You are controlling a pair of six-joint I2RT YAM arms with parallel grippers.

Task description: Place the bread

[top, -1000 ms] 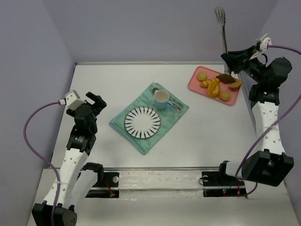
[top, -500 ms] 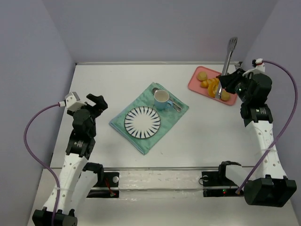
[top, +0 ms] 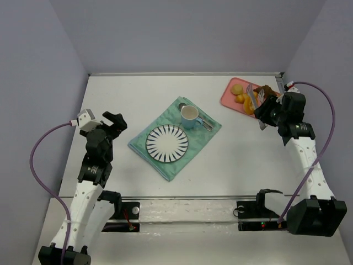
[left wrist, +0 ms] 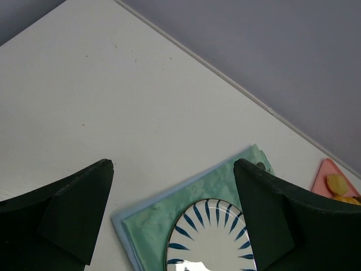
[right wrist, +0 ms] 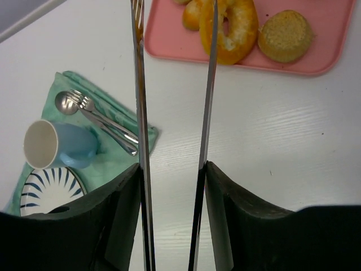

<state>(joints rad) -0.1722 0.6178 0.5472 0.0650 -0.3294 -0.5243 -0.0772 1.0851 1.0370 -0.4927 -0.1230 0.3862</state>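
Note:
Several bread pieces lie on the pink tray [top: 229, 96] at the back right: round buns [top: 237, 88], a ring-shaped piece [top: 249, 106] and a dark brown piece [top: 268, 91]. My right gripper [top: 266, 113] is half open, with metal tongs [top: 253, 98] between its fingers, whose tips reach over the tray. In the right wrist view the tongs' two arms [right wrist: 138, 113] run up between my fingers [right wrist: 121, 226] toward the ring piece [right wrist: 237, 28] and a bun [right wrist: 285, 35]; the tips are out of view. My left gripper [top: 113, 122] is open and empty, left of the striped plate [top: 166, 143].
A green cloth [top: 160, 124] in mid-table holds the plate, a blue cup [top: 190, 116] and a spoon and fork [top: 207, 122]. The left wrist view shows the cloth [left wrist: 169, 217] and plate [left wrist: 214, 237]. Walls stand close behind and beside the tray.
My right arm has swung down and forward. The tongs went from standing upright against the back wall to lying low with their tips over the pink tray. The left arm has barely moved.

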